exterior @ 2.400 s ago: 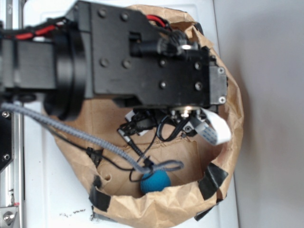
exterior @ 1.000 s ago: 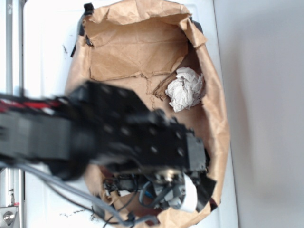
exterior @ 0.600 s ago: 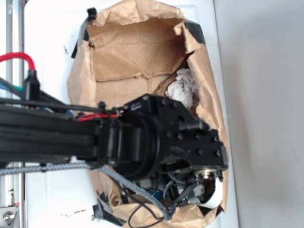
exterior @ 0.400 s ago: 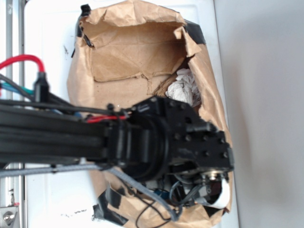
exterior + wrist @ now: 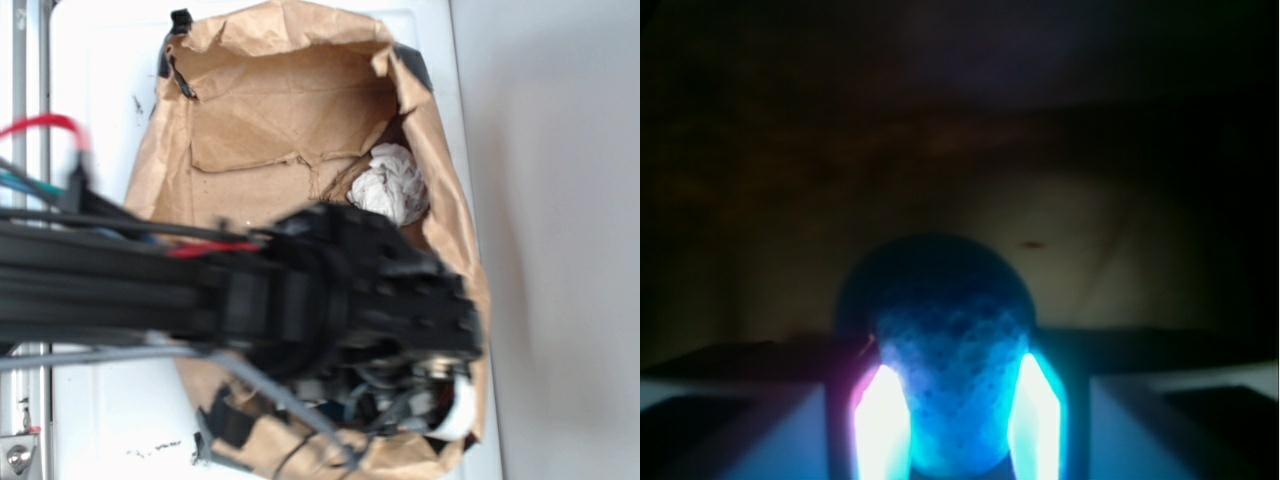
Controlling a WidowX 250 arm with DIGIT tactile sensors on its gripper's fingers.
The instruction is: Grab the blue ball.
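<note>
While your gripper point(image 5: 952, 420) was down inside the brown paper bag point(image 5: 455, 240), the wrist view showed both fingers point(image 5: 882, 420) pressed against the blue ball point(image 5: 945, 350), so it was clamped on it. From outside, the arm point(image 5: 300, 300) hid the ball at the bag's near end, well apart from the crumpled white paper wad point(image 5: 392, 190).

From outside, the blurred arm point(image 5: 200, 300) hides the blue ball point(image 5: 945, 340) entirely, along with part of the paper bag's point(image 5: 440, 150) lower end. In the wrist view the ball's underside and the tool's fingers point(image 5: 883, 425) run off the bottom edge, surroundings lost in darkness.
</note>
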